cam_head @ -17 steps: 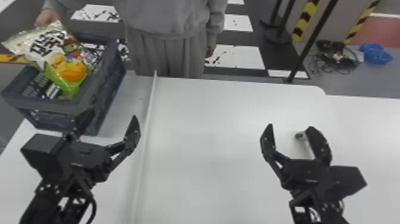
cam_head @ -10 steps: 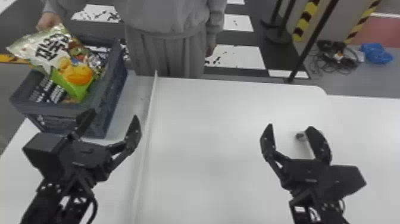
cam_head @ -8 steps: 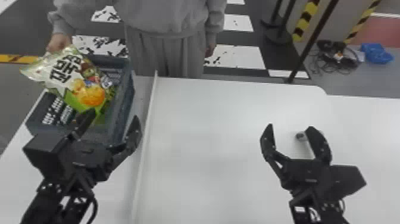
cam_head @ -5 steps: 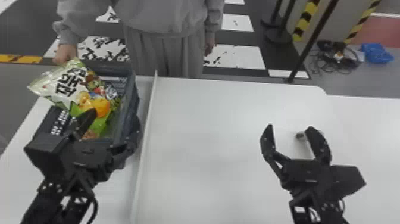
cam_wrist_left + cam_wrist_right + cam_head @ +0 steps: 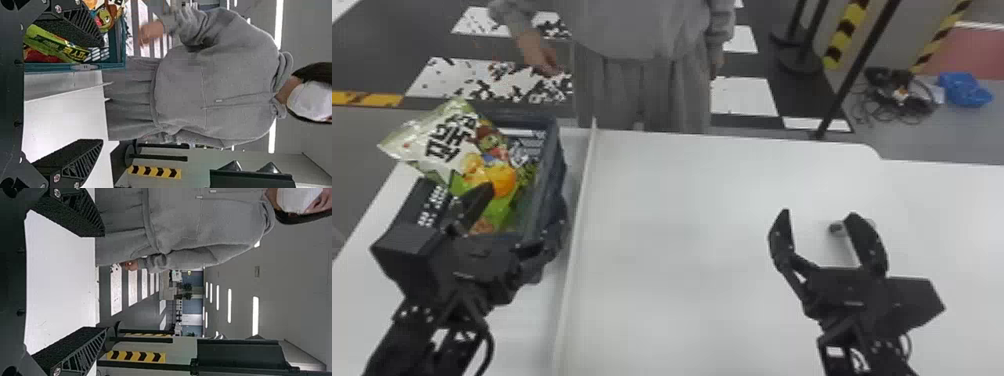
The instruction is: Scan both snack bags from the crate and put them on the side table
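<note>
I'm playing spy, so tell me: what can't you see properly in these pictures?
- Near end of the crate: head view, behind the left gripper.
- Much of the crate's floor: head view, under the snack bag with the cartoon.
- Rest of that bag: left wrist view, cut off by the top edge.
- Small dark thing: head view, too small to name, partly behind the right gripper.

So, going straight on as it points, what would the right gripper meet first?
Likely nothing over the table; the right gripper looks free to advance. A small dark thing by its fingertips seems lower, and a black post stands past the far edge; depth is unclear.
</note>
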{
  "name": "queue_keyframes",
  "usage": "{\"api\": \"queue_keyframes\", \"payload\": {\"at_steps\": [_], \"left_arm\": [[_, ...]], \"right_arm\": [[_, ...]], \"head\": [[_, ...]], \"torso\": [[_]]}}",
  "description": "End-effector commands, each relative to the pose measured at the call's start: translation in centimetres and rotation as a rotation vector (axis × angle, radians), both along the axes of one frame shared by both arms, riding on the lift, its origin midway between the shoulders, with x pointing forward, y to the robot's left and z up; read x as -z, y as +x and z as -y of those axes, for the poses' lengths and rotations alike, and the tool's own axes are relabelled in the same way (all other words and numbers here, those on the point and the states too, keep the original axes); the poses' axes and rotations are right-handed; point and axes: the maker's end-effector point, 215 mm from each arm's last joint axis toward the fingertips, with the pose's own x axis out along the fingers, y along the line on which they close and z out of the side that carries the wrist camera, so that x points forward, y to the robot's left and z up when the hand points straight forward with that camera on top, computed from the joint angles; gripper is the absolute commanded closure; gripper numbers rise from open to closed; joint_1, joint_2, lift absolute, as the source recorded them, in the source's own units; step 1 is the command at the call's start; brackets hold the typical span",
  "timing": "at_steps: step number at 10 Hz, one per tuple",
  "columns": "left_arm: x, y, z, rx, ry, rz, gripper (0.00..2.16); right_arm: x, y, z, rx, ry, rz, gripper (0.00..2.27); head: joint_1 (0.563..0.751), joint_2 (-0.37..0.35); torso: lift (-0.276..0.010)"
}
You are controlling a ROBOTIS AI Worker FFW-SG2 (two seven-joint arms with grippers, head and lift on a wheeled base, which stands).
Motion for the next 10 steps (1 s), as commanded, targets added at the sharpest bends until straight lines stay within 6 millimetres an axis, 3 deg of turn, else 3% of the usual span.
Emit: {"api": "queue_keyframes", "payload": {"at_steps": [1,4,7,10], "left_arm": [[0.2,0.3,-1.6,-0.05,-0.011,-0.004,0.14],[-1.3,0.9,-6.5,-0.131,-0.043,0.037,0.14],[-2.6,2.2,-13.2,-0.191,-0.049,0.052,0.14],[-1.8,4.1,-18.2,-0.24,-0.071,0.025,0.15]], "right_arm": [[0.1,0.0,-0.1,0.0,0.001,-0.004,0.08],[0.1,0.0,-0.2,-0.003,0.002,-0.004,0.08],[0.3,0.0,-0.4,-0.009,0.002,-0.01,0.08],[0.4,-0.1,-0.5,-0.011,0.001,-0.014,0.08]], "head": [[0.695,-0.079],[0.695,-0.026],[0.695,0.049],[0.695,0.129]], "torso": [[-0.087],[-0.087],[-0.087],[-0.087]]}}
